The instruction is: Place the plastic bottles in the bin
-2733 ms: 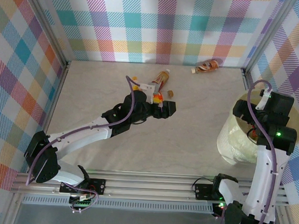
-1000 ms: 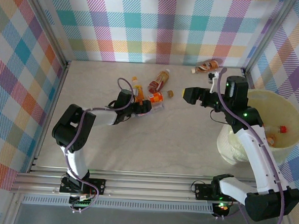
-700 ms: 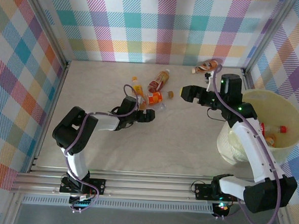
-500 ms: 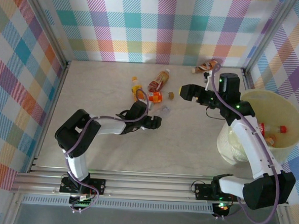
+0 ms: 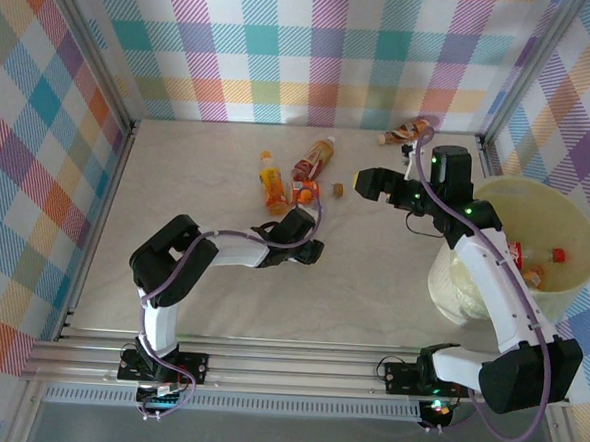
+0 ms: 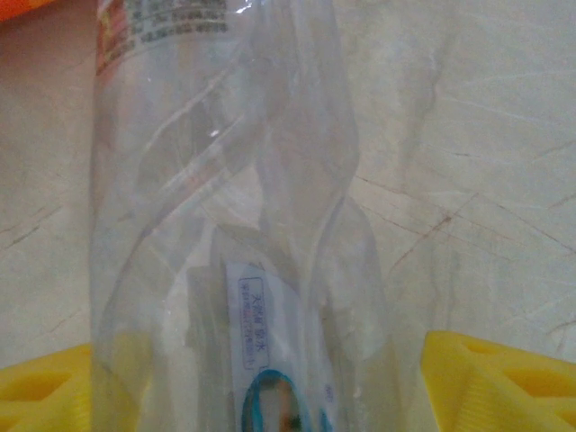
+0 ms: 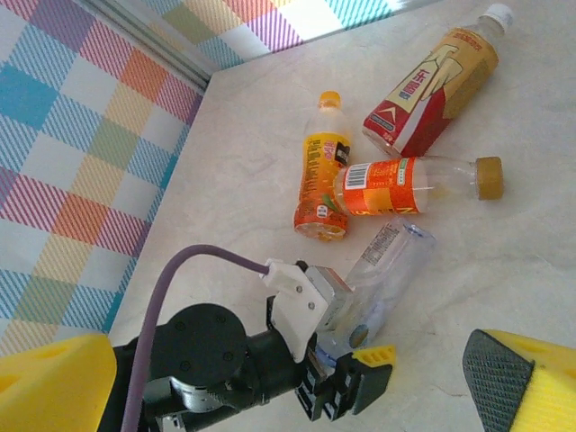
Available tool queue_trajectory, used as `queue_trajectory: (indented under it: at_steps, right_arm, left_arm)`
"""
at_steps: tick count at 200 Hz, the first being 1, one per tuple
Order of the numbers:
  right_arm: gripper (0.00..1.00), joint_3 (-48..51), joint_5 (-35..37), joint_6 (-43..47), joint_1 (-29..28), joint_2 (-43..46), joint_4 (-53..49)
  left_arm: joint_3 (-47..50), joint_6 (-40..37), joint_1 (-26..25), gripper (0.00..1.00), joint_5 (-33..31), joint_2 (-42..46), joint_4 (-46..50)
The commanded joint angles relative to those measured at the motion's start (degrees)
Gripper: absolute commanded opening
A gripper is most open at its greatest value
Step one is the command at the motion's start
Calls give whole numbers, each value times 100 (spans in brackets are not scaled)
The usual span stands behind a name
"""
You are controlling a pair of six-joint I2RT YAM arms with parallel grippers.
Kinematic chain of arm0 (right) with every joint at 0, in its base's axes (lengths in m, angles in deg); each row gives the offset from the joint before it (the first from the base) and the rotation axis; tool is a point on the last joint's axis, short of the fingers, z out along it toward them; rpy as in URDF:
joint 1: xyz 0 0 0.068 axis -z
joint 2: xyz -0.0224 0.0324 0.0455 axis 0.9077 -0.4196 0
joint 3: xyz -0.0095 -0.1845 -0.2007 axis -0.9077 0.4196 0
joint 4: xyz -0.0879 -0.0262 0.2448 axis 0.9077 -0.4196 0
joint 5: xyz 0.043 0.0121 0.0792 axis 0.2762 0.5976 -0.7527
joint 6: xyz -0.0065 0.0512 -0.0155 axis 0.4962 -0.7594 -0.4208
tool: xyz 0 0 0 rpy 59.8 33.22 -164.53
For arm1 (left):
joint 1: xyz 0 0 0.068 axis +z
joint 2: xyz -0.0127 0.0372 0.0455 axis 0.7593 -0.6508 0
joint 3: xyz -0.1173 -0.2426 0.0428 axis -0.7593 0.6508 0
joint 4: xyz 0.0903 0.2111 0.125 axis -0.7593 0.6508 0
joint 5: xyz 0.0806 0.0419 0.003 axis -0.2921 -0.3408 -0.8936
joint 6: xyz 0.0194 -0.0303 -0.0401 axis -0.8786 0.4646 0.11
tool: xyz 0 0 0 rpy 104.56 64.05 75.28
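Note:
A clear bottle (image 6: 234, 207) lies on the table between my left gripper's (image 5: 312, 244) yellow fingertips (image 6: 499, 382). The jaws stand wide, with a small gap at the right finger. In the right wrist view the same clear bottle (image 7: 389, 261) points from the left gripper (image 7: 360, 346) toward three lying bottles: an orange one (image 7: 322, 180), an orange-labelled one (image 7: 405, 184) and a brown, red-labelled one (image 7: 441, 85). My right gripper (image 5: 363, 182) hovers open and holds nothing, left of the cream bin (image 5: 571, 210). Two bottles (image 5: 535, 254) lie inside the bin.
Another bottle (image 5: 411, 131) lies by the back wall. A small brown cap (image 5: 338, 189) sits on the orange-labelled bottle. Checked walls close in the table on three sides. An aluminium rail (image 5: 296, 366) runs along the near edge.
My left gripper slid right and nearer, away from the bottle cluster, and now straddles the clear bottle. My right arm left the bin and reached toward the table's middle.

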Motion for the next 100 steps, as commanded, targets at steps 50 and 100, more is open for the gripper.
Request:
queue_trajectory:
  at_steps: [50, 100]
  right_arm:
    - [100, 228, 45, -136, -44, 33, 564]
    - [100, 167, 96, 121, -531, -137, 812]
  left_arm:
    - [106, 289, -105, 52, -114, 410, 242]
    - [279, 528, -104, 47, 79, 1378, 281]
